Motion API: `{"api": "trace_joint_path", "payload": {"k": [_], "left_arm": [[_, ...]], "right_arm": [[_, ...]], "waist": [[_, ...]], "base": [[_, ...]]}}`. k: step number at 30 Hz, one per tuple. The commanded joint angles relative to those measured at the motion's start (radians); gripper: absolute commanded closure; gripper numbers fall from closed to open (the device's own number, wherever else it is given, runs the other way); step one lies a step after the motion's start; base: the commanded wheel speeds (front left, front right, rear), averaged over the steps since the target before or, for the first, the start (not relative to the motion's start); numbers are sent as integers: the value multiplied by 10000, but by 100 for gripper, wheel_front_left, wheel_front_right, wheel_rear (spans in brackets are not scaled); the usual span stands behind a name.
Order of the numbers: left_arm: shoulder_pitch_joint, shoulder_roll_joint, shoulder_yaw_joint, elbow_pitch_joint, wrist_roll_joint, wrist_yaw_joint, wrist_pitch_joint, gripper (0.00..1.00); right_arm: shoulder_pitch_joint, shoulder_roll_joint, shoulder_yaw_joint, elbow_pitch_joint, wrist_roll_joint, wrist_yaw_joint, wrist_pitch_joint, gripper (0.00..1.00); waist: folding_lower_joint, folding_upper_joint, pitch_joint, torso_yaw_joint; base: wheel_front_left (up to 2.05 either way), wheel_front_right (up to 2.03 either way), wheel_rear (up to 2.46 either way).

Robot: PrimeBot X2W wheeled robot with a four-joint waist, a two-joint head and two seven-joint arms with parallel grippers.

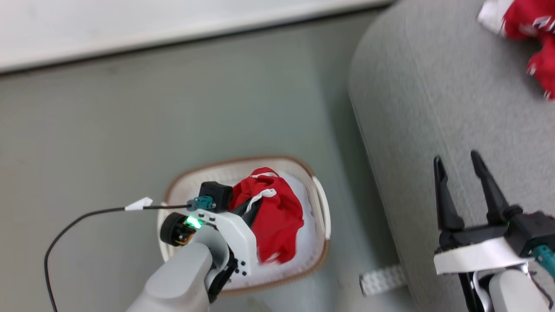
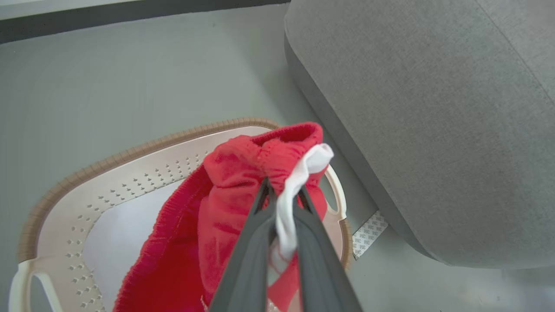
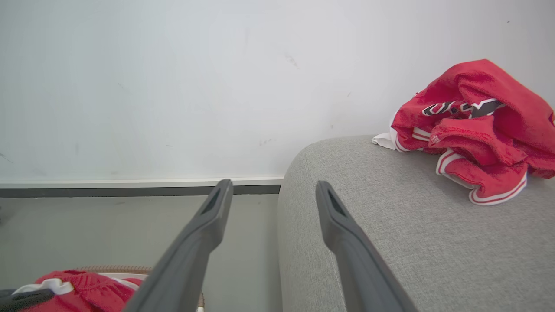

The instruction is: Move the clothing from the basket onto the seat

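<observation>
"Down on the grey-green floor (image 1: 173,108), just beside the big grey woven-fabric seat (image 1: 433,108), stands the cream-white oval plastic basket with the brown rim (image 1: 321,208). See what the left gripper (image 2: 282,193) has?"

"Its two dark fingers are pinched tight on a soft red sports garment with white trim (image 2: 225,182), at the gathered waistband, a bit of that trim caught between them. Most of the cloth hangs inside the basket, over a flat pale pad (image 2: 117,225)."

"And the other arm?"

"That right gripper (image 1: 455,158) hovers over the seat's near edge, fingers spread wide, holding nothing. A heap of red clothing with white stripes and dark lettering (image 3: 472,125) lies farther back on the seat, well apart from it."

"What makes this lift go well?"

"I'd go straight up until the hem clears the brown rim; otherwise that light basket could tip or get dragged. The bite looks narrow, only a fold, so a slow, smooth rise seems wiser than a jerk, since soft cloth may slip. Then across to the seat, high enough that the dangling end misses its rounded side, and let go over bare fabric near the heap."

"Anything else in there?"

"None that I can see, though the garment hides part of the bottom."
</observation>
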Motion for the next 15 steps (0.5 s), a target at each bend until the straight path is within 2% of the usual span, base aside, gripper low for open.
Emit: {"api": "trace_joint_path", "payload": {"k": [1, 8, 15], "left_arm": [[182, 42, -18, -86, -134, 3, -104, 100], [497, 182, 95, -1061, -300, 165, -369, 100], [821, 553, 332, -2653, -467, 610, -259, 100]], "right_arm": [[198, -19, -14, 52, -51, -22, 8, 0], [807, -17, 49, 442, -333, -22, 8, 0], [1355, -103, 226, 739, -437, -22, 10, 0]], "waist": [[1, 0, -1178, 568], [1, 0, -2748, 926], [1, 0, -3950, 1178]], "base": [[0, 0, 0], [0, 0, 0], [0, 0, 0]]}}
